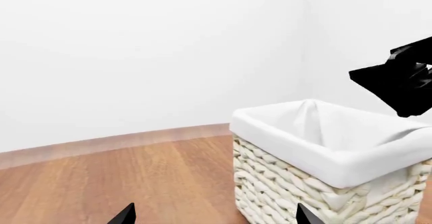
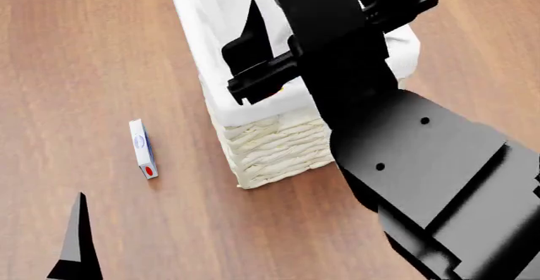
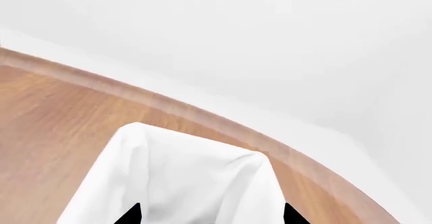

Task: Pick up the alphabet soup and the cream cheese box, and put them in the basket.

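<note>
The cream basket (image 2: 274, 144) with white cloth lining stands on the wood floor; it also shows in the left wrist view (image 1: 317, 193). The cream cheese box (image 2: 141, 148) lies flat on the floor left of the basket, clear of both grippers. My right gripper (image 3: 210, 216) hangs over the basket's white lining (image 3: 182, 183), open and empty; one of its fingers (image 2: 251, 33) shows above the basket's opening. My left gripper (image 1: 212, 216) is open and empty, low beside the basket; one fingertip (image 2: 78, 242) shows near the box. The alphabet soup is barely in view inside the basket.
My right arm (image 2: 422, 153) covers the basket's right side and the floor in front of it; it also shows in the left wrist view (image 1: 401, 80). A white wall with a skirting strip (image 1: 115, 143) lies beyond the basket. Bare wood floor (image 2: 76, 59) surrounds the box.
</note>
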`<state>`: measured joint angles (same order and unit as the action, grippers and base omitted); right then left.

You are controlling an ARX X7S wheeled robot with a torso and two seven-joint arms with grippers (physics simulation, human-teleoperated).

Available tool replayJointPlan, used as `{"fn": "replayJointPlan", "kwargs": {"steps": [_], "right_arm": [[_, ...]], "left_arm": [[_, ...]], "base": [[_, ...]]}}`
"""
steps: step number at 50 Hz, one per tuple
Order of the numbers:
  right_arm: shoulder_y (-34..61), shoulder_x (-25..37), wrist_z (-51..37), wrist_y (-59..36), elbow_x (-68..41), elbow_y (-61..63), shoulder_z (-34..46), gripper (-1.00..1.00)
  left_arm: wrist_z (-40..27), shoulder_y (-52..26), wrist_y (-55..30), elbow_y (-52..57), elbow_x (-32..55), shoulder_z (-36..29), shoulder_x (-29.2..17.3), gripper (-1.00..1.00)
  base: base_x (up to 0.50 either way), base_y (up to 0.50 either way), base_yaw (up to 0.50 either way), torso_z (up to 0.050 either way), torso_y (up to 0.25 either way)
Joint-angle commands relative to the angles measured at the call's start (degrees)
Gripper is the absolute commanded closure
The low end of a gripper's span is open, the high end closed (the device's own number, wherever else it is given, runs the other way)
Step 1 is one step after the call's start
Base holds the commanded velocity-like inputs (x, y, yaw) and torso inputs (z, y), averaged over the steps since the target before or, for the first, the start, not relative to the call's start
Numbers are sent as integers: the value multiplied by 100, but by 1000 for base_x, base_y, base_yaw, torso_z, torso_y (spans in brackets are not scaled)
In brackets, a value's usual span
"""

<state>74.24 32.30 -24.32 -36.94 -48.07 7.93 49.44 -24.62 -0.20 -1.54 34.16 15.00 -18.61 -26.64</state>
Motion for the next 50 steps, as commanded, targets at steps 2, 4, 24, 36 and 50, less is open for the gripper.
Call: {"fn": "replayJointPlan", "kwargs": {"steps": [2, 4, 24, 36, 50], "right_arm": [[-1682, 1005, -1034, 1311, 997, 1897, -75, -100], [-1985, 1077, -1205, 1575, 1192, 2036, -57, -100], [-4152, 1143, -1962, 3389, 2204, 1351, 366, -100], [-4393, 1150, -1953, 3527, 2382, 1294, 513, -100], [-4402, 1088, -1856, 3459, 2516, 1281, 650, -100]], "left_arm": [[19, -54, -27, -26, -12, -50, -5, -100], [25, -96, -69, -14, -16, -74, -1, -100], [124, -423, -102, -305, -17, -146, 53, -100], [525, -1516, 80, -2038, 153, -211, 531, -100], [1402, -2806, 330, -4297, 624, -297, 1149, -100]], "base": [[0, 0, 0, 0, 0], [0, 0, 0, 0, 0], [0, 0, 0, 0, 0], [0, 0, 0, 0, 0], [0, 0, 0, 0, 0]]}}
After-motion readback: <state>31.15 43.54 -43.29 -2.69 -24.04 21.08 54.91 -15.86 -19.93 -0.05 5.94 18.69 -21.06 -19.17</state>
